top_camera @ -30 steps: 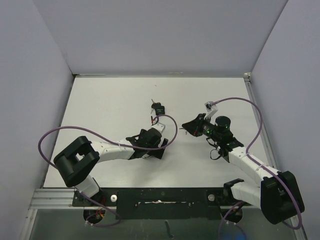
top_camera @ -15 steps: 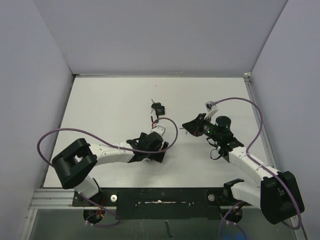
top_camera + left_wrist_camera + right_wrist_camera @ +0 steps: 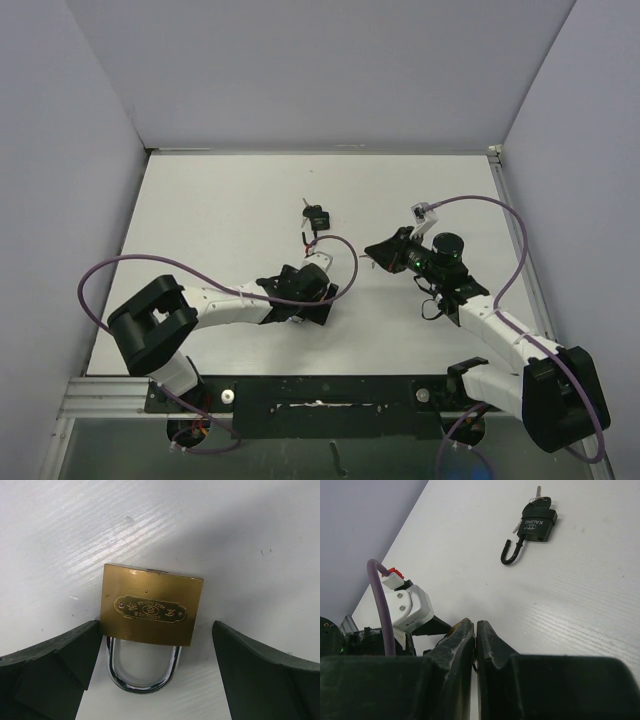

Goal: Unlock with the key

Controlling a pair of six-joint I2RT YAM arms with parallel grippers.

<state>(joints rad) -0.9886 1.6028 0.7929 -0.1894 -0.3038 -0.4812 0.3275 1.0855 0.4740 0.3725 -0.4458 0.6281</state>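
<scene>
A brass padlock (image 3: 150, 605) lies flat on the white table, its steel shackle (image 3: 144, 672) closed and pointing toward my left wrist camera. My left gripper (image 3: 156, 630) is open around it; the left finger (image 3: 60, 665) touches the lock's side and the right finger (image 3: 265, 665) stands apart. In the top view the left gripper (image 3: 312, 300) hides the lock. My right gripper (image 3: 372, 252) is a little right of it, above the table. Its fingers are pressed shut (image 3: 475, 625) on a thin dark thing, seemingly the key, mostly hidden.
A black padlock (image 3: 317, 216) with an open shackle and a key in it lies further back; it also shows in the right wrist view (image 3: 539, 522). The left arm's purple cable (image 3: 340, 262) loops between the two grippers. Grey walls enclose the table (image 3: 220, 210).
My left gripper has shifted slightly nearer and to the right, over the brass padlock. My right gripper has hardly moved and stays shut.
</scene>
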